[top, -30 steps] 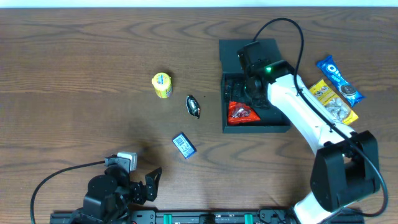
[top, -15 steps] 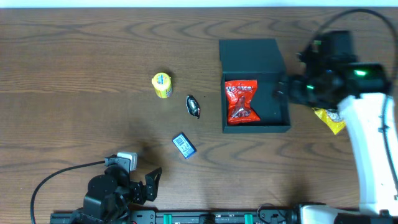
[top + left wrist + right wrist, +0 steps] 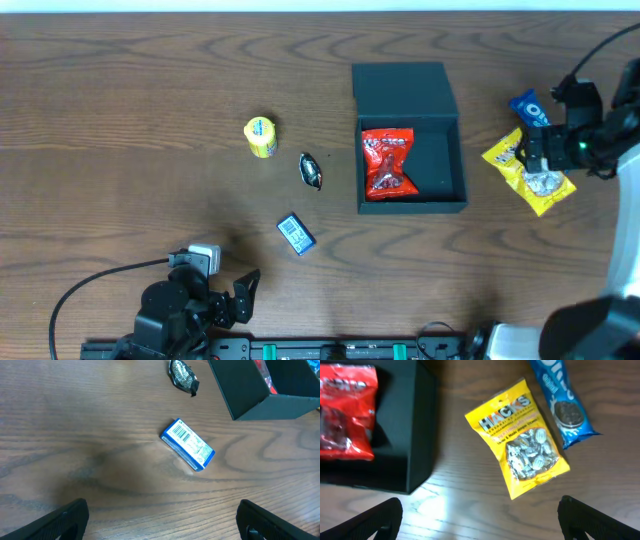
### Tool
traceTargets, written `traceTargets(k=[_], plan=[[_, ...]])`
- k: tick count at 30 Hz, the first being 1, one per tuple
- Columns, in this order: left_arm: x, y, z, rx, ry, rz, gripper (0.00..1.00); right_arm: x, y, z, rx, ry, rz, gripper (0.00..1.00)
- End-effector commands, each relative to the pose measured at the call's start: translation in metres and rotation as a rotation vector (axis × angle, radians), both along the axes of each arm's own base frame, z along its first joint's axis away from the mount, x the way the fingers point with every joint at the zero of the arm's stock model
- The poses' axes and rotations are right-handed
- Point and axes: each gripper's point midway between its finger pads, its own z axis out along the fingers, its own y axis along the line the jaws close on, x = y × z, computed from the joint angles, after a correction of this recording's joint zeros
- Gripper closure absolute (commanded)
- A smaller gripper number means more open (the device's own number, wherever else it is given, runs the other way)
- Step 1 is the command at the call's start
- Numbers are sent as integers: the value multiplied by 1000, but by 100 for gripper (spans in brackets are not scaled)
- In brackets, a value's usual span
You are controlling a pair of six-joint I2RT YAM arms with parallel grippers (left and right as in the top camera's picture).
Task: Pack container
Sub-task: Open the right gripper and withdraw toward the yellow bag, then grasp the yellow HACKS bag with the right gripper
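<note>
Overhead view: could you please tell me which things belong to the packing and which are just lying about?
Job, probably all for packing: container, red packet inside it, Hacks bag, Oreo pack, blue box, yellow tub, dark sweet.
Lying about: probably nothing.

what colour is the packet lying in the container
Red packet, lying in the container; clearest in the overhead view.

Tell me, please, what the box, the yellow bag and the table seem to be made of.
Box: likely card or plastic, matte; dark, flat, no glare. Yellow bag: thin plastic film, glossy; wrinkled, with a clear window showing wrapped sweets. Table: wood or wood-look laminate; brown grain pattern, slight sheen.
</note>
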Motion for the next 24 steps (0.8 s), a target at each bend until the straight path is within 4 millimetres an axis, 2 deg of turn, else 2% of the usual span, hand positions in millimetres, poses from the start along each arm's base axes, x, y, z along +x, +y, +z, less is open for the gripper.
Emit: traceTargets(k=[1,7,13,18,21,24], plan=[[2,3,0,6,-7,16,5,5,-1,-21,64,27,102,1],[2,3,0,8,-7,18,5,13,-22,-91,51,210,96,1],[2,3,-2,9,-4,18,5,15,-42,-147,-1,331,98,1],[2,4,-3,13,-2,21,5,17,-49,-165,-25,354,135,1],[2,4,-3,12,-2,21,5,26,-53,-166,-44,316,131,1],[2,4,-3,13,-1,21,5,26,-53,-166,-43,315,131,1]])
